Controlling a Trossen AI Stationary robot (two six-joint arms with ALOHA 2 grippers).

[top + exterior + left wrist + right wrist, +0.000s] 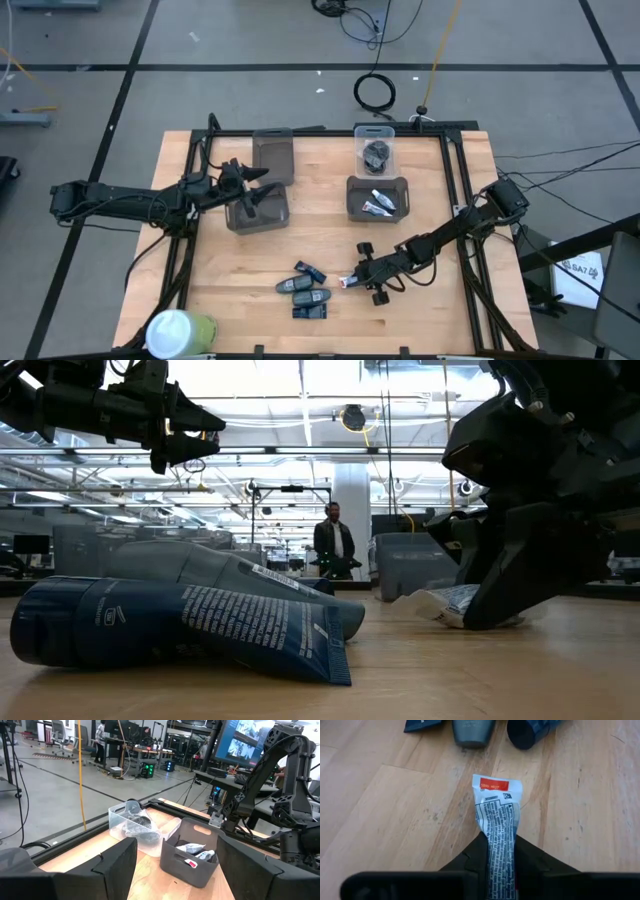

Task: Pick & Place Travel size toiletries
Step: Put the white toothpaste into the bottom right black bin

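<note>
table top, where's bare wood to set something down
Bare wood: the strip between the dark tubes and the bins above them, and left of the tubes toward the white-and-green cylinder. Crowded: around the right gripper, closed on a white tube.

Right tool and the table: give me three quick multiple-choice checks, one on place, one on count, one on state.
1. Where is the right tool?
A. over a bin
B. low at the table's front, beside the dark tubes
C. off the table

2. How many dark tubes lie loose on the wood?
A. one
B. four
C. seven

3. What is the right tool doing?
A. closed on the white tube
B. open and empty
C. holding a bin

Answers: B, the high view shows it by the tubes; B, four lie clustered there; A, the right wrist view shows the tube between its fingers.
</note>
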